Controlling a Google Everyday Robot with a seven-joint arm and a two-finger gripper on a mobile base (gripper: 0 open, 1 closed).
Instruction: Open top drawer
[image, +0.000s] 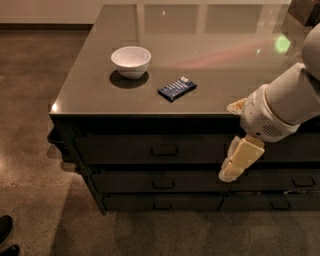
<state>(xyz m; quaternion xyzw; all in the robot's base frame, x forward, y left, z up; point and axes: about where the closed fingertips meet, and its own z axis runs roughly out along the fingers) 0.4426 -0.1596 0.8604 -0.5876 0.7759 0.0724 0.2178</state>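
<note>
Near top drawer (131, 149) (right end): claw (234, 165)

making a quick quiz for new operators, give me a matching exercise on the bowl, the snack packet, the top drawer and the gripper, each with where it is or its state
Column 1
1. white bowl
2. blue packet
3. top drawer
4. gripper

Column 2
a. closed, just under the countertop
b. on the countertop, left of the blue packet and further back
c. hanging in front of the top drawer, right of its handle
d. flat on the countertop near its front edge

Pairs: 1-b; 2-d; 3-a; 4-c
</note>
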